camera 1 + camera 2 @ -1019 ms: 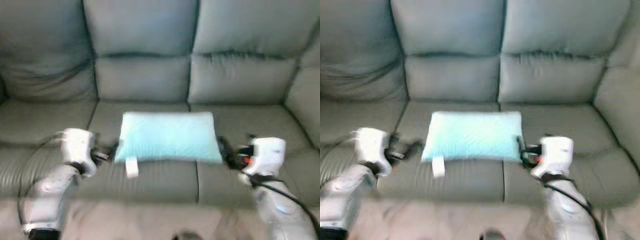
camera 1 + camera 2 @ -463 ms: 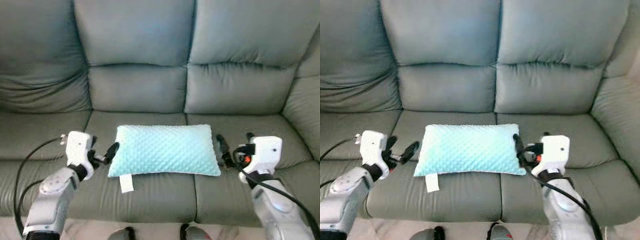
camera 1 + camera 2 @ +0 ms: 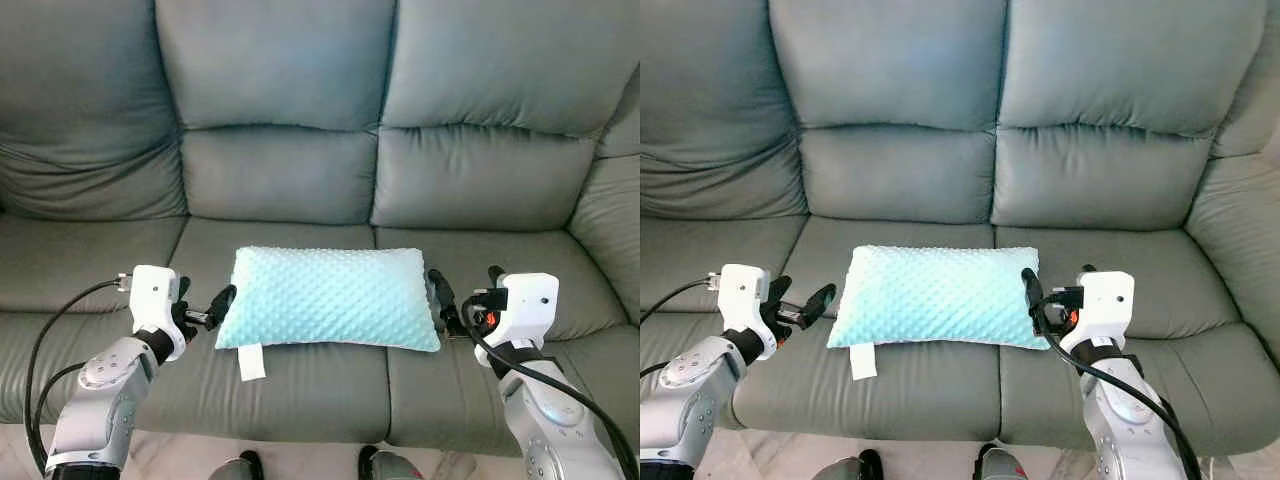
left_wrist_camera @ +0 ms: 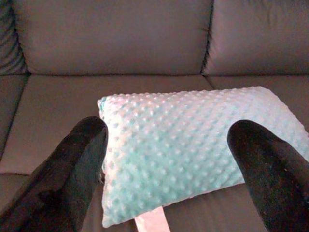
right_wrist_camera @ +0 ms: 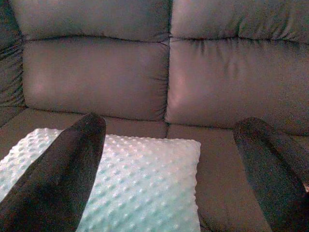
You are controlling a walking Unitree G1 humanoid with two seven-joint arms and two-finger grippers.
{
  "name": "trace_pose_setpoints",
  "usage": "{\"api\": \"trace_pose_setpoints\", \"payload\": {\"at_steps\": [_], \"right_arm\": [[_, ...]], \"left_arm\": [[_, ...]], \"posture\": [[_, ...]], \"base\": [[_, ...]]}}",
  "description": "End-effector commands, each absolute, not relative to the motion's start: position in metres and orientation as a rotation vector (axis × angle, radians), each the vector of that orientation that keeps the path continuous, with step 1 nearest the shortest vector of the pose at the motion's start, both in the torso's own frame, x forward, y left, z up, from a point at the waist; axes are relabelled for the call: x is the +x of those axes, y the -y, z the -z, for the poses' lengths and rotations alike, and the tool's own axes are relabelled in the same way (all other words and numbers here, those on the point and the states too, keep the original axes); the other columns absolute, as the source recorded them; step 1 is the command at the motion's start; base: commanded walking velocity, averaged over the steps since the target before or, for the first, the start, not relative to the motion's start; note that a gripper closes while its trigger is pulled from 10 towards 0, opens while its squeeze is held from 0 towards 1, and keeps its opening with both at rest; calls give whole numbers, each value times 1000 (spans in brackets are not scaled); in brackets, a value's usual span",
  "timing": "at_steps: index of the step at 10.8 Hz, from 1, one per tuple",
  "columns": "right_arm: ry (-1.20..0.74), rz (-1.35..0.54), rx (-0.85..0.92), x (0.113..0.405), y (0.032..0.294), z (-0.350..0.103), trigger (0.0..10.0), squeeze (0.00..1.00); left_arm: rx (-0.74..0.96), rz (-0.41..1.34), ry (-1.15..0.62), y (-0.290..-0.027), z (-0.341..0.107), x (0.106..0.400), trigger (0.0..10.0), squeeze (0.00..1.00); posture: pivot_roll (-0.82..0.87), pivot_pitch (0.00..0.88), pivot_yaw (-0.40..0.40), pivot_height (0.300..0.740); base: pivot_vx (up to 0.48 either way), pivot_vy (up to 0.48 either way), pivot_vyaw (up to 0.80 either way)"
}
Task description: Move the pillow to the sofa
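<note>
A light turquoise dimpled pillow lies flat on the middle seat cushions of the grey sofa, with a white tag hanging off its front left corner. My left gripper hovers just off the pillow's left end, open with nothing between its fingers. My right gripper sits close to the pillow's right end, also open and holding nothing. In the left wrist view the pillow shows between the two black fingers. The right wrist view looks past the pillow's corner to the sofa back.
The sofa's seat cushions spread wide on both sides of the pillow, and its right armrest rises at the edge. A strip of pale floor and my dark feet show below the seat front.
The blurred view has steadied and shifted. The pillow now rests on the seat, and both grippers stand a little apart from its ends.
</note>
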State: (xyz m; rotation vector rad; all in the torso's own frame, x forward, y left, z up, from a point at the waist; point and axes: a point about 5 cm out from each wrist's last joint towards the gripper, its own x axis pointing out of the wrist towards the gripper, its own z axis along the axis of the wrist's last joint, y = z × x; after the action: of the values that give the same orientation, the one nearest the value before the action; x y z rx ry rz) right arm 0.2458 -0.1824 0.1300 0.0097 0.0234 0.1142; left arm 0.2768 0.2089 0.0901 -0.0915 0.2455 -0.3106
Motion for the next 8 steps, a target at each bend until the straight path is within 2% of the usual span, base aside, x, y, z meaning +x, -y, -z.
{"api": "trace_pose_setpoints", "payload": {"at_steps": [1,8], "right_arm": [[-26,-109,12,245,182,-130,10000,0],[-25,-116,52,244,177,-130,10000,0]], "left_arm": [[-65,298,-257,-212,-90,276,10000,0],[-54,268,-295,-215,-83,275,10000,0]], "posture": [[-167,183,9,740],[-166,192,17,740]], "base": [[0,0,0],[0,0,0]]}}
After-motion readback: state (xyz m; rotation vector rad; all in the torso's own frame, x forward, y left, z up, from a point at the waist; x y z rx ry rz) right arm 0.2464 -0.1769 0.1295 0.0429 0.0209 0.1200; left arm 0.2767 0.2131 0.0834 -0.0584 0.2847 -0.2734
